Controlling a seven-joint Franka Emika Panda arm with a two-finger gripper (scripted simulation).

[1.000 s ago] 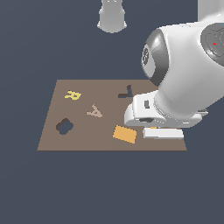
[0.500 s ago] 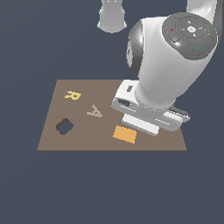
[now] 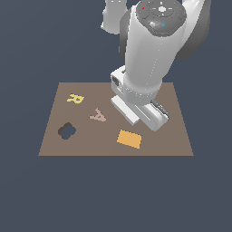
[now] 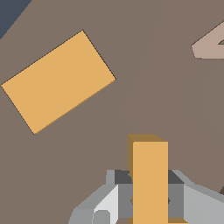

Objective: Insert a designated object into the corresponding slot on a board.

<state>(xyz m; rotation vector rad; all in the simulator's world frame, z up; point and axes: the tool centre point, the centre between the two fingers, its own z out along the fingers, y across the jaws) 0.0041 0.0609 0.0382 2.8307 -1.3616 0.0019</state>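
Fingers (image 4: 183, 199) of the gripper (image 4: 150, 201) are drawn in against an orange bar, one grey finger on each side of it; this is the orange angle block (image 4: 150, 175), pinched between them with one thin arm lying level, sticking out from between the jaws toward the top of the wrist picture. Only that one arm shows in the wrist view; the second arm of the L is hidden down at the fingers. Block is clear of the surface, held above the bare brown board (image 4: 131, 109). Flat orange rectangle (image 4: 58, 82) lies on the board beside the held block, apart from it, turned at an angle to the board's edge. Corner of the pinkish raised letter "A" (image 4: 210, 46) shows at the frame edge. In the exterior view the white arm leans over the middle of the board (image 3: 54, 136) and its wrist body and gripper cover the held block and the board behind it, so the L-shaped slot cannot be seen. Visible on the board there: yellow "R" (image 3: 75, 98) toward the exterior view's left, the "A" (image 3: 98, 116) nearer centre, the dark rounded hole (image 3: 66, 131) near the left edge, the orange rectangle (image 3: 129, 138) near the front edge.
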